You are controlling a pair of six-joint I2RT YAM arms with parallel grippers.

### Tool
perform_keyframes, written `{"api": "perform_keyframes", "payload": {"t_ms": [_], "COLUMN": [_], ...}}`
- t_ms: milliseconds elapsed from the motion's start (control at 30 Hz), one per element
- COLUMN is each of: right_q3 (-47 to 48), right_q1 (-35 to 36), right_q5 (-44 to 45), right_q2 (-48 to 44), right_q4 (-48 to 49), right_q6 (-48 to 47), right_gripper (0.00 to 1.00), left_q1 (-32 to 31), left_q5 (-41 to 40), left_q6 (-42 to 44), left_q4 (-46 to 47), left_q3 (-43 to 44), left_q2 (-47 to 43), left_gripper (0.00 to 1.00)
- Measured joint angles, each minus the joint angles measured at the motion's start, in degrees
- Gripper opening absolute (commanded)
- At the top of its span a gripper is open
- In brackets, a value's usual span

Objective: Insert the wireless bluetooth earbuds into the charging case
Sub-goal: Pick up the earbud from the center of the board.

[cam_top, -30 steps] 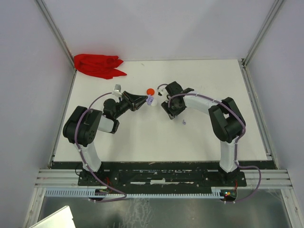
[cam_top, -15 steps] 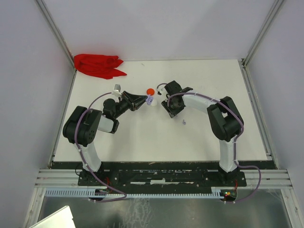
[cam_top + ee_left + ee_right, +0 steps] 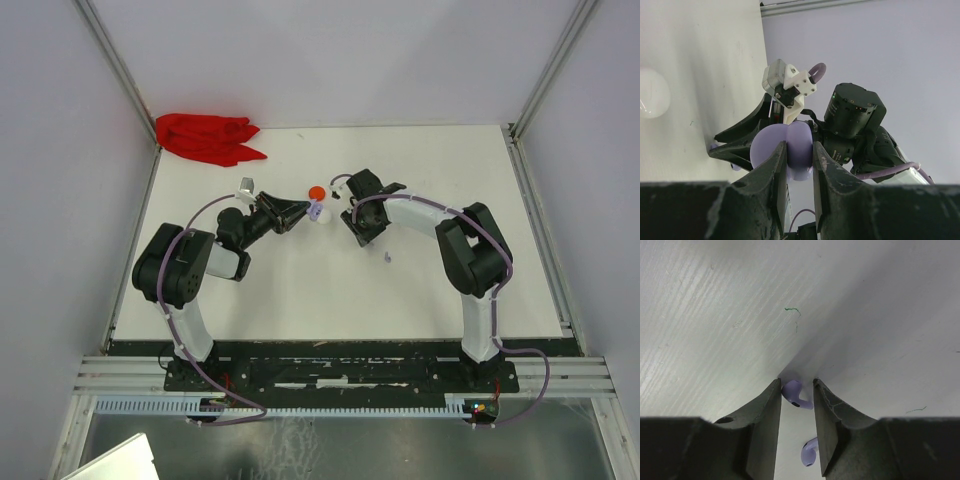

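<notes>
Purple case (image 3: 801,137) clamped in left pincer (image 3: 799,147), right pincer (image 3: 796,383) straddles overhead-hidden earbud (image 3: 791,390), grip unclear

Robot lab cell, white table (image 3: 300,290), plain walls (image 3: 330,60) (aluminium frame (image 3: 117,70))

— Any lettering, brand or number to read?
— None, in any view.
— On the rounded lilac plastic charging case (image 3: 799,142)?
— Plain where its surface shows.
— And the white desk (image 3: 420,290)?
— Only faint scuffs near its middle, nothing that forms a character.
</notes>
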Motion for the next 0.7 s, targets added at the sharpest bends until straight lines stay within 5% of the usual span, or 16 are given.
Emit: {"api": "perform_keyframes", "payload": {"t_ms": [700], "right_q3": [0.15], "right_q1": [-0.85], "right_q5": [-0.15], "right_q2": [0.0], "right_q4": [-0.33], "right_q6": [0.83], "right_gripper": [0.1], "left_q1": [0.22], "left_q5": [0.0], "left_q6": [0.0], "left_q4": [0.02], "left_q3": [-0.11], "left_q2": [0.0], "left_gripper": [0.03]}}
